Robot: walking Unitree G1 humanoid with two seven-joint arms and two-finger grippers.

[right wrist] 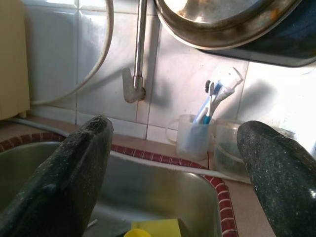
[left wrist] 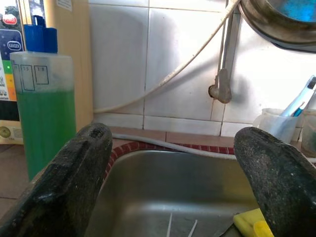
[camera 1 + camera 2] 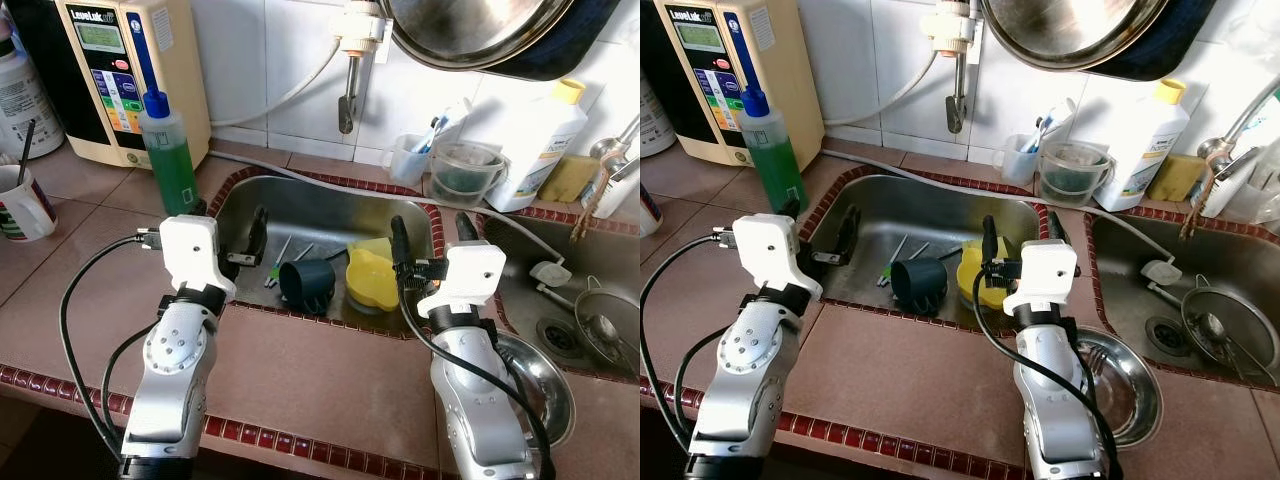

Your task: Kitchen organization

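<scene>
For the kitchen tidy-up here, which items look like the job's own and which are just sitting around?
Likely in play:
dark cup on its side in the left sink
yellow item beside it
left end effector and right end effector, both open over the sink

Just about:
green soap bottle
toothbrush cup
steel bowl
strainer

Two silver robot arms reach forward side by side over the front edge of a sink (image 3: pixel 300 198). The left gripper (image 3: pixel 232 232) hangs over the sink's front left corner, its two black fingers spread apart. The right gripper (image 3: pixel 432 240) hangs over the front right corner, fingers also spread wide, holding nothing.
</scene>
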